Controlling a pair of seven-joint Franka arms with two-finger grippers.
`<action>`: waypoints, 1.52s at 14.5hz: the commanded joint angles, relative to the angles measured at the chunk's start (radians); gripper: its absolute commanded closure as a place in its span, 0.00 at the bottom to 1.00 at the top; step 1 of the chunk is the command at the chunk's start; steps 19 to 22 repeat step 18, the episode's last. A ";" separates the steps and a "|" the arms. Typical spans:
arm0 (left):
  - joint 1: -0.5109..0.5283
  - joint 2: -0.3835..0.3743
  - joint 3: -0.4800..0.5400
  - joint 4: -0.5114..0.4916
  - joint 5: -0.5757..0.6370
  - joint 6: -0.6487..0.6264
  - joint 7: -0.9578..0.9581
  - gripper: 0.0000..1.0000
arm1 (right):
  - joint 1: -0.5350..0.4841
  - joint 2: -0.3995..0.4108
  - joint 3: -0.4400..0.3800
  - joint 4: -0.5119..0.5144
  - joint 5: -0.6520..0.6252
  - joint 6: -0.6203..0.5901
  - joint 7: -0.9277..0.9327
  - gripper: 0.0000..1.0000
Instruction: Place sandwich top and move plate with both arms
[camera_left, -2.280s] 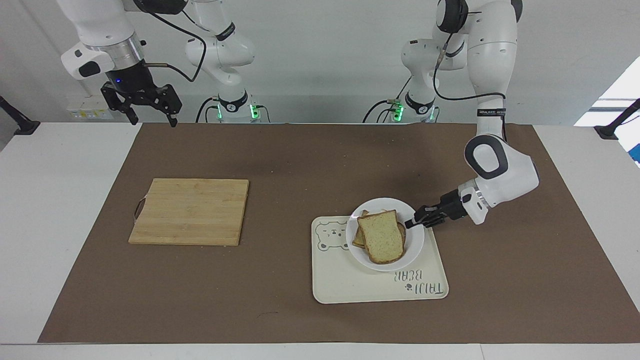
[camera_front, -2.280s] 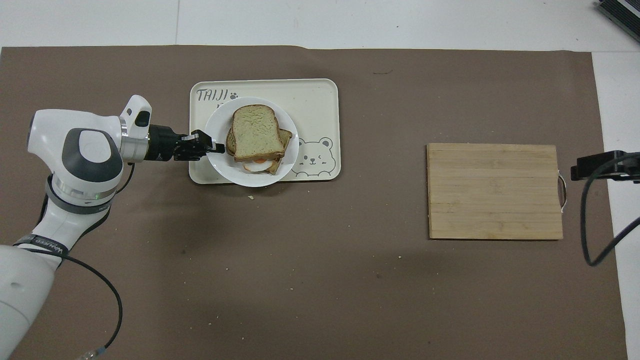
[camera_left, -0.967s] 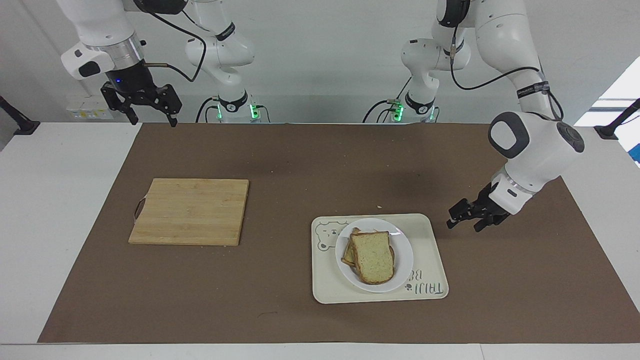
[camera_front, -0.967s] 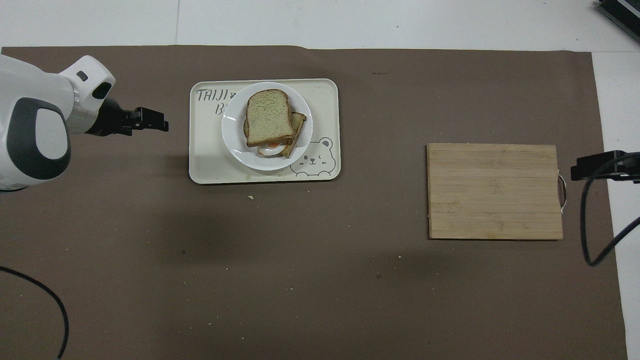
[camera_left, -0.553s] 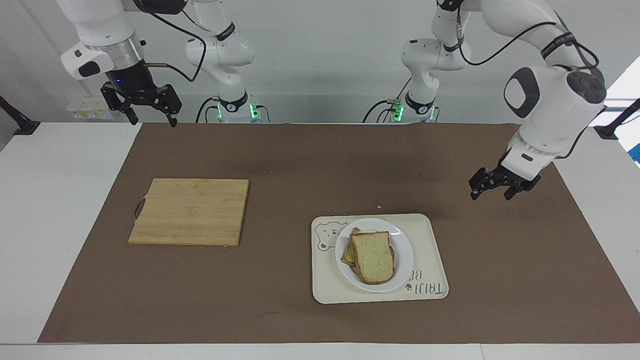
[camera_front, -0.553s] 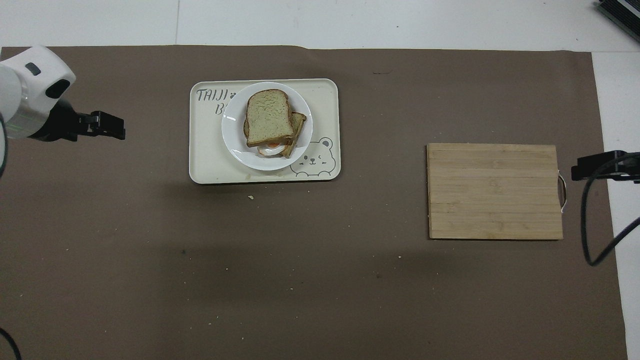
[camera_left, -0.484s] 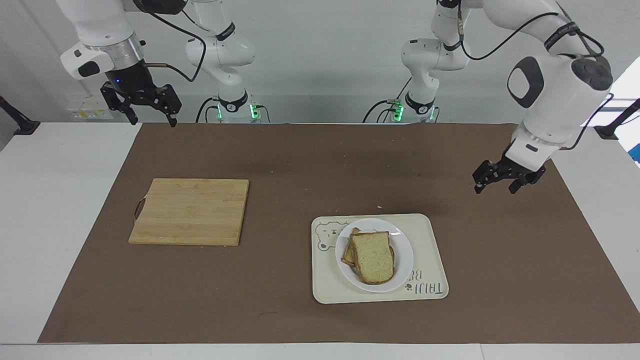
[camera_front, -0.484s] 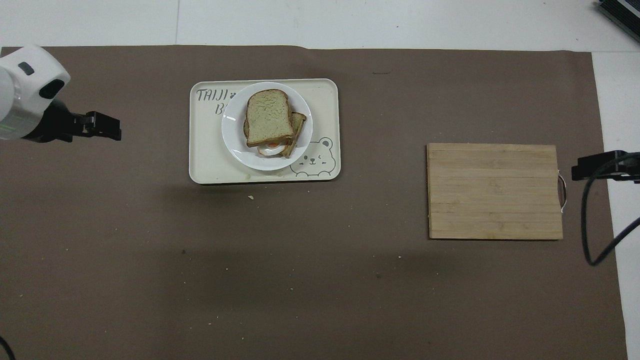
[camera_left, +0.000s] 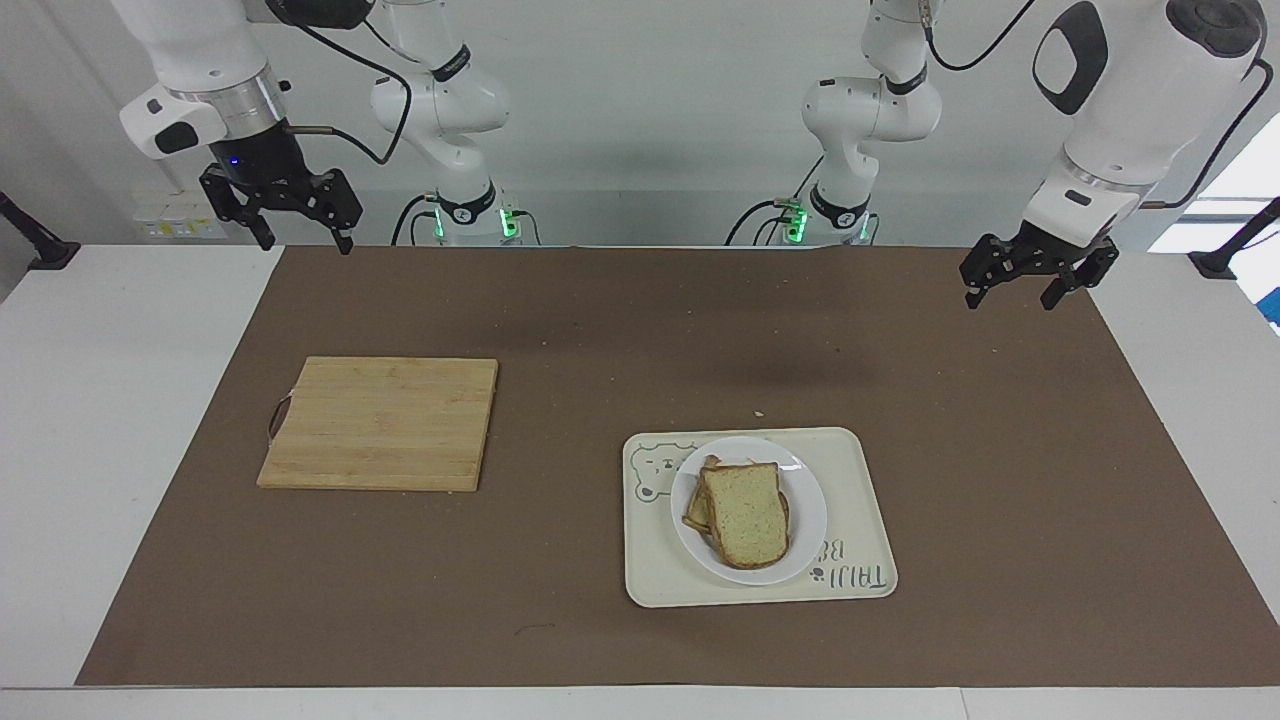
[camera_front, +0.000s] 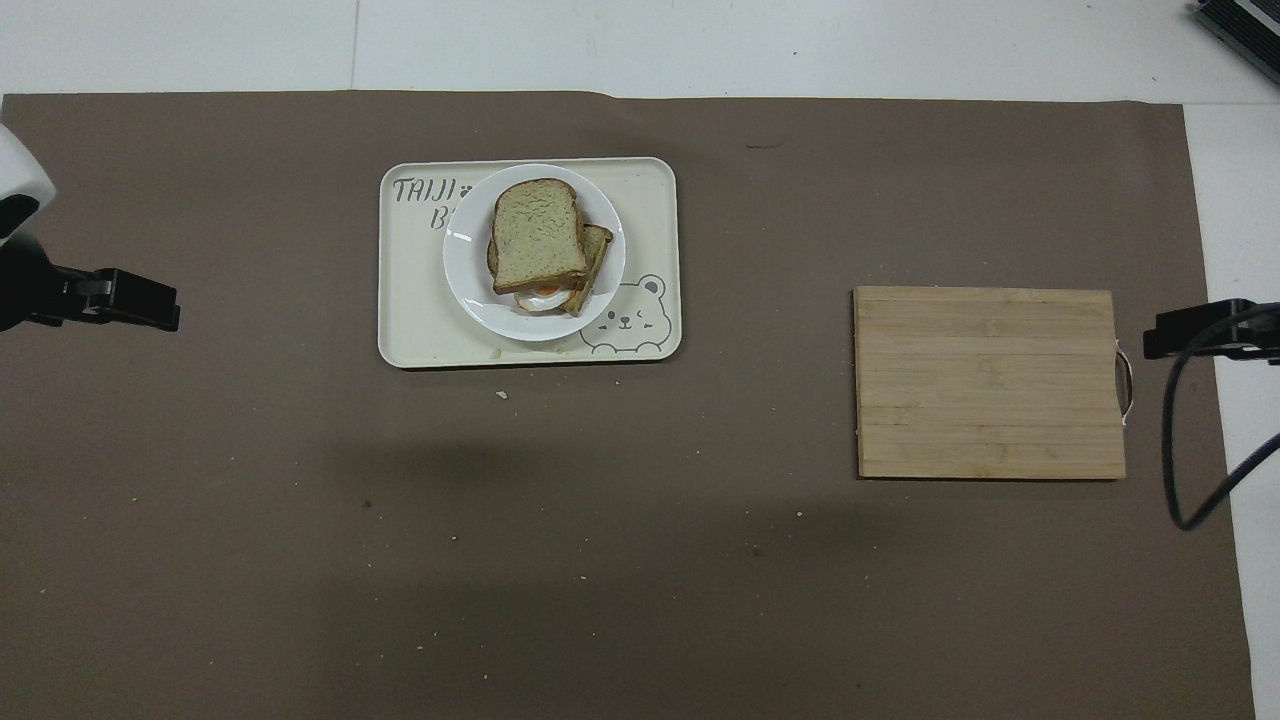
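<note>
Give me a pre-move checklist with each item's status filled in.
1. Sandwich top lies on the egg slice, slightly askew: ok.
2. Plate sits on the bear tray: ok.
3. Left claw is open, empty and raised over the brown mat at its own end: ok.
4. Right claw is open, empty and waiting at its end: ok.
5. Cutting board has nothing on it: ok.
6. Plate fully inside the tray's rim: ok.

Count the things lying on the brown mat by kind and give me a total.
Bread slices: 2 (sandwich top, lower slice)
Fried egg: 1
Plate: 1
Tray: 1
Cutting board: 1
Total: 6
</note>
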 joint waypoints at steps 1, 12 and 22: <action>0.015 0.007 0.015 0.015 -0.009 -0.022 0.017 0.00 | -0.009 -0.018 0.005 -0.020 0.005 0.019 -0.030 0.00; 0.035 0.008 0.015 0.015 -0.009 -0.024 0.017 0.00 | -0.009 -0.018 0.005 -0.020 0.004 0.019 -0.025 0.00; 0.035 0.008 0.015 0.015 -0.009 -0.024 0.017 0.00 | -0.009 -0.018 0.005 -0.022 0.002 0.017 -0.031 0.00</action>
